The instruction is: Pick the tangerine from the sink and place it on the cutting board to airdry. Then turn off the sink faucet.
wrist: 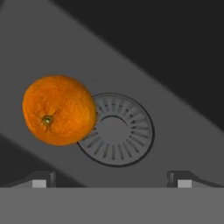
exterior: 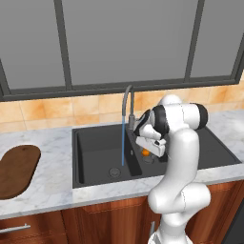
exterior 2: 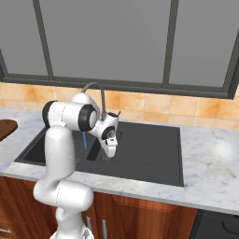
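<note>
Hand view: pincer (wrist: 112, 183) hovering open over the tangerine (wrist: 59, 110), nothing done yet.
The fruit is lying by the sink (exterior: 95, 143) drain; cutting board (exterior: 16, 169) waiting bare, sink faucet (exterior: 127, 102) running.

Left base view: from behind and left of the arm, facing forward and down over the sink (exterior: 95, 143) and bench (exterior: 47, 176). Right base view: the same sink (exterior 2: 154, 158), faucet (exterior 2: 95, 91) and window, seen from the right. Hand view: close, looking down on the basin's drain (wrist: 122, 131) and the tangerine (wrist: 59, 109) beside it.
</note>
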Available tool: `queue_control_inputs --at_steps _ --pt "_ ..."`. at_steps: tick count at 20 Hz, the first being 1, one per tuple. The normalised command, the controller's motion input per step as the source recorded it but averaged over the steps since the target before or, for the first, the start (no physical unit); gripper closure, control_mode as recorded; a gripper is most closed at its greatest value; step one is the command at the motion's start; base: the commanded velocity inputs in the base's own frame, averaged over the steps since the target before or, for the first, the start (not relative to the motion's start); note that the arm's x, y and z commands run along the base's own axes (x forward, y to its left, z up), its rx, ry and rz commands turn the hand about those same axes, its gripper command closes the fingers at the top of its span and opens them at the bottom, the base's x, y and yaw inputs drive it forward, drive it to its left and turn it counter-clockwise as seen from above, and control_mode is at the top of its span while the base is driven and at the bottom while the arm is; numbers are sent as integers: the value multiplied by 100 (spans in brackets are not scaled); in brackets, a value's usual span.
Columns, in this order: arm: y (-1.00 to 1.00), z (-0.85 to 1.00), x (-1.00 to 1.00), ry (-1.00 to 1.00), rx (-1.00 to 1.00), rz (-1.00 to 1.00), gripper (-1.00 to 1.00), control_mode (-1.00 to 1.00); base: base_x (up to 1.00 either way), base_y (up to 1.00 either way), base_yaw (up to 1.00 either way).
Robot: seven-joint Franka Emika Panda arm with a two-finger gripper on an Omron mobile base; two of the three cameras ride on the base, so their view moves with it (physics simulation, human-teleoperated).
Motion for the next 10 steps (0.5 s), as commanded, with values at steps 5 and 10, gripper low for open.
queue_control_inputs --at_steps 5,10 --pt "0 -31 0 0 0 -6 -100 -100 0 0 0" --pt "0 -5 12 0 0 -4 -100 -100 0 0 0"
